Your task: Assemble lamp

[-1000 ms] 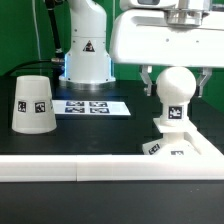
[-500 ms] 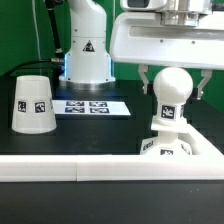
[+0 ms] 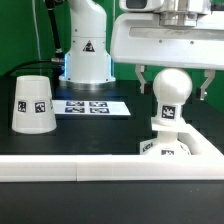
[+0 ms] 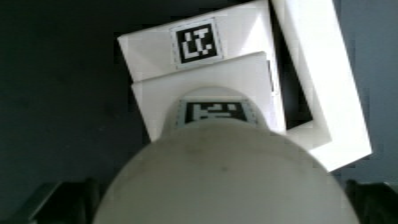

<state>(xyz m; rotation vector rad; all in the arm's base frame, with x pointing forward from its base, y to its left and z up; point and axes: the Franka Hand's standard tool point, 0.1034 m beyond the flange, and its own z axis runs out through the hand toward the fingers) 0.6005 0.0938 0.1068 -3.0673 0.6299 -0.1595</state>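
Robot lab: marker board [image 3: 90, 106], pedestal [image 3: 86, 52]

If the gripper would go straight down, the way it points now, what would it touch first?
Most likely the bulb. The open gripper has a finger on each side of it, so the palm would probably meet the bulb's rounded top first, well above the base. How far apart they are is unclear.
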